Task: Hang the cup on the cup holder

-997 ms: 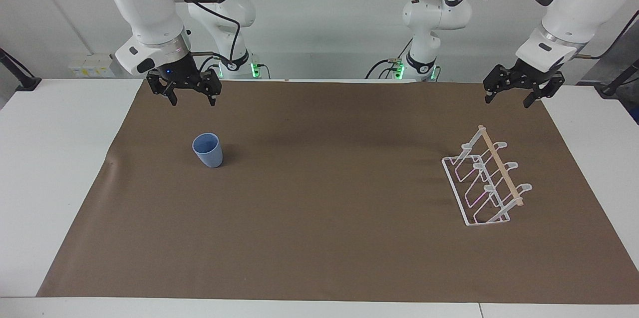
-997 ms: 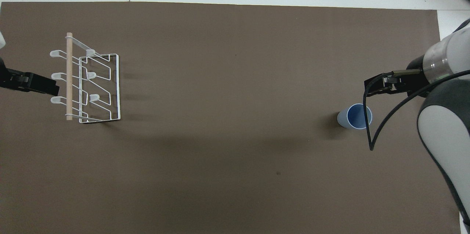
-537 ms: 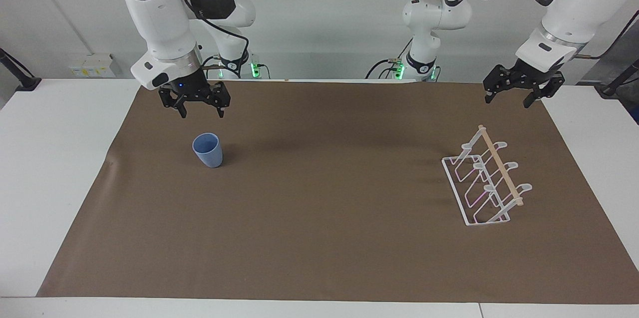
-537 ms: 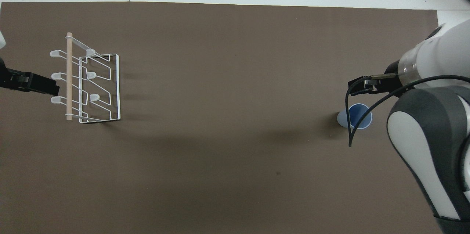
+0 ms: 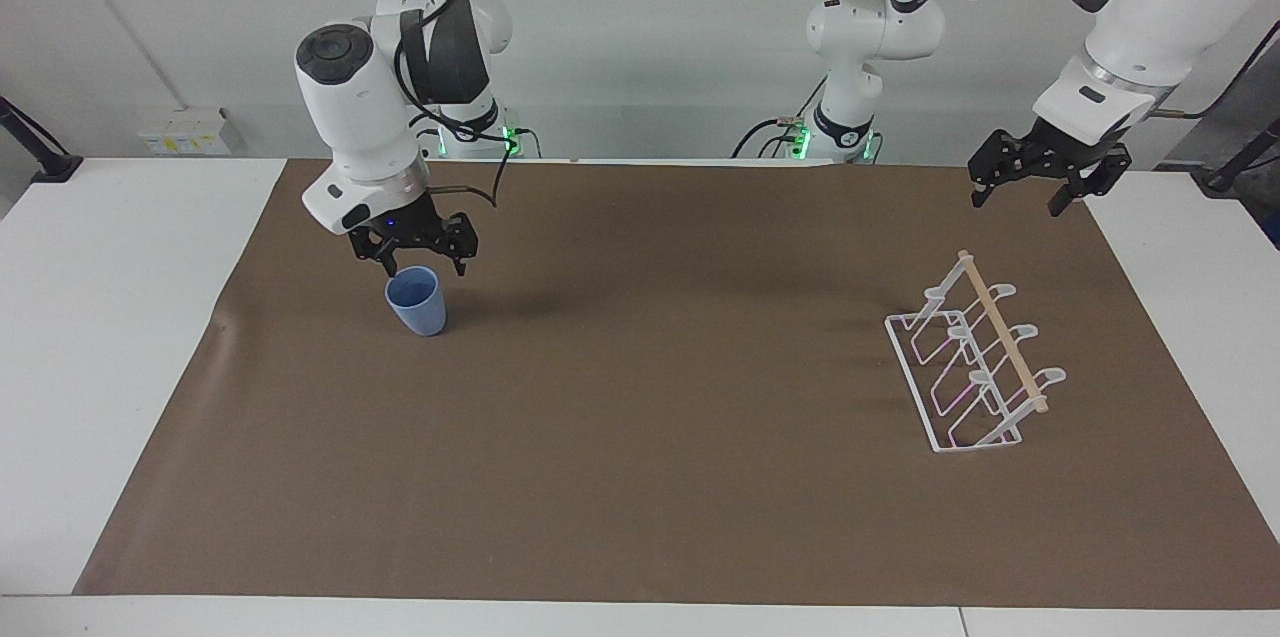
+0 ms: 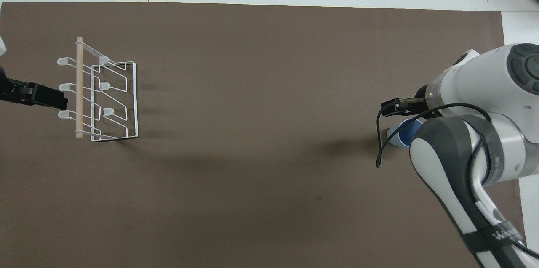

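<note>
The light-blue cup [image 5: 417, 302] stands upright, mouth up, on the brown mat toward the right arm's end of the table. My right gripper [image 5: 424, 268] is open and hangs well above the cup's rim, fingers pointing down. In the overhead view the right arm covers a small part of the cup [image 6: 397, 135]. The white wire cup holder [image 5: 975, 367] with its wooden dowel stands toward the left arm's end; it also shows in the overhead view [image 6: 105, 91]. My left gripper [image 5: 1016, 204] [image 6: 40, 95] is open and empty, waiting in the air beside the holder.
A brown mat [image 5: 640, 437] covers most of the white table [image 5: 110, 317]. Wide bare mat lies between the cup and the holder. The arm bases and cables stand at the robots' edge of the table.
My right gripper has moved down and toward the cup, from high above the mat's edge to a height still well above the cup's rim. The left arm, the cup and the holder have not moved.
</note>
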Tool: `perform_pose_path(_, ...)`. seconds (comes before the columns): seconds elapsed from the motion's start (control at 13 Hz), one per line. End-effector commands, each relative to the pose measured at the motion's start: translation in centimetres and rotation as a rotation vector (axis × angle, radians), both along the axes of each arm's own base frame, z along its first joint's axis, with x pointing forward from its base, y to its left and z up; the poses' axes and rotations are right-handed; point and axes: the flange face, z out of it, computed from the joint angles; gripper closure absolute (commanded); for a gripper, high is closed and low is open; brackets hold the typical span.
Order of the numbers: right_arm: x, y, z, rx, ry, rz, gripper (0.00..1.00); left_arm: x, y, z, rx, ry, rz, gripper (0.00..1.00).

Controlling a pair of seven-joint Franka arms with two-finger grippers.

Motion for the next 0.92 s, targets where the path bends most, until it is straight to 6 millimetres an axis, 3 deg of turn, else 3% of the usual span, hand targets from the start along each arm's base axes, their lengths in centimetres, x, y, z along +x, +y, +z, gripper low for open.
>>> perform_pose_path(0.0, -0.9, -0.1, -3.2, 0.013, -0.015, -0.033, 0.00, -0.9, 0.4, 0.2, 0.005, -0.001, -0.003, 0.00)
perform_pose_path(0.61, -1.7, -0.5, -8.7, 0.025, -0.015, -0.019, 0.00, -1.0, 0.4, 0.2, 0.005, -0.001, -0.003, 0.00)
perform_pose_path(0.84, -2.1, -0.5, -9.6, 0.025, -0.021, -0.016, 0.00, -1.0, 0.4, 0.2, 0.005, -0.003, -0.003, 0.00)
